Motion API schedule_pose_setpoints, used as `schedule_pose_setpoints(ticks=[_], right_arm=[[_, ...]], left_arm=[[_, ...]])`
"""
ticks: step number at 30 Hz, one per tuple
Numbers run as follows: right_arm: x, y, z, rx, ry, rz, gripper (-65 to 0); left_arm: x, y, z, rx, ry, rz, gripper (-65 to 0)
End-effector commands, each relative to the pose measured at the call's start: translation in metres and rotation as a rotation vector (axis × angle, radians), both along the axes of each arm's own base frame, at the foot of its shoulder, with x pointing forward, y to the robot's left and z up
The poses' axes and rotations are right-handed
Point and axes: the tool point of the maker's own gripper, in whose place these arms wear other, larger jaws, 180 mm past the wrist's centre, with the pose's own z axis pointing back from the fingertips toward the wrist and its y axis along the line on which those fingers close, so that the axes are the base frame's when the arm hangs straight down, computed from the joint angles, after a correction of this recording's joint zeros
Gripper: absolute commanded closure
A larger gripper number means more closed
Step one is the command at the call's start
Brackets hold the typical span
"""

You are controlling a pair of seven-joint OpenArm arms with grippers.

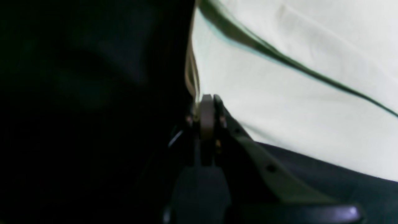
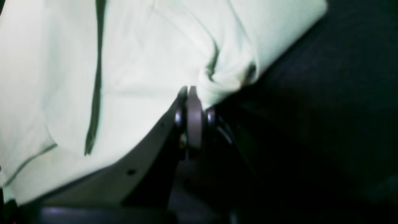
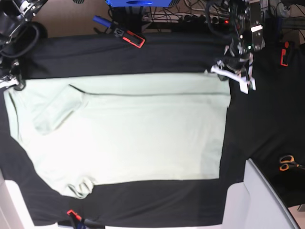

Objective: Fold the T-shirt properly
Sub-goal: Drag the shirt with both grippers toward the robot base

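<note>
Two claws are clamped on the pale mint-green cotton T-shirt (image 3: 128, 136), spread over the black cloth-covered table (image 3: 257, 124): the left gripper (image 1: 206, 99) at its two o'clock corner, the right gripper (image 2: 188, 90) at ten o'clock. Uneven lifting could likely slip thin fabric free. Only the base view shows the whole shirt; the wrist views show each pinch.

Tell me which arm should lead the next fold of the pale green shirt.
Neither alone, probably: the left gripper is shut on one far corner of the pale mint-green cotton shirt, the right gripper on the other. Both pinch cloth, so they should likely move together.
</note>
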Motion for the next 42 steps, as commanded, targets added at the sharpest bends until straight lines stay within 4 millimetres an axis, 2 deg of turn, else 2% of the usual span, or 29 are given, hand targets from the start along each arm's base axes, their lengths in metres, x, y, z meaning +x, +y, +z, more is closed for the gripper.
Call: schedule_pose_setpoints(ticks=[1, 9, 15, 18, 26, 32, 37, 42], right_arm=[[0.004, -0.013, 0.011, -0.032, -0.032, -0.01, 0.0], [-0.024, -0.014, -0.001, -0.032, 0.023, -0.008, 0.0], [-0.038, -0.015, -0.006, -0.037, 0.044, -0.012, 0.0], [-0.043, -0.015, -0.007, -0.041, 0.053, -0.009, 0.0], [-0.044, -0.016, 0.008, -0.1, 0.027, 0.032, 0.0], [-0.046, -0.016, 0.007, -0.099, 0.033, 0.034, 0.0], [-0.047, -0.015, 0.006, -0.099, 0.037, 0.038, 0.0], [-0.062, -0.014, 0.001, -0.094, 0.071, 0.039, 0.0]], left_arm=[[-0.014, 0.008, -0.002, 0.027, 0.05, 0.007, 0.0], [-0.057, 0.008, -0.01, 0.036, 0.124, -0.002, 0.0], [-0.075, 0.009, -0.015, 0.037, 0.161, 0.0, 0.0], [-0.077, 0.008, -0.015, 0.037, 0.164, -0.004, 0.0], [-0.089, 0.01, -0.017, 0.039, 0.187, 0.0, 0.0], [-0.101, 0.01, -0.014, 0.045, 0.2, -0.005, 0.0], [-0.099, 0.009, -0.008, 0.05, 0.184, -0.011, 0.0], [-0.108, 0.01, -0.009, 0.051, 0.202, -0.01, 0.0]])
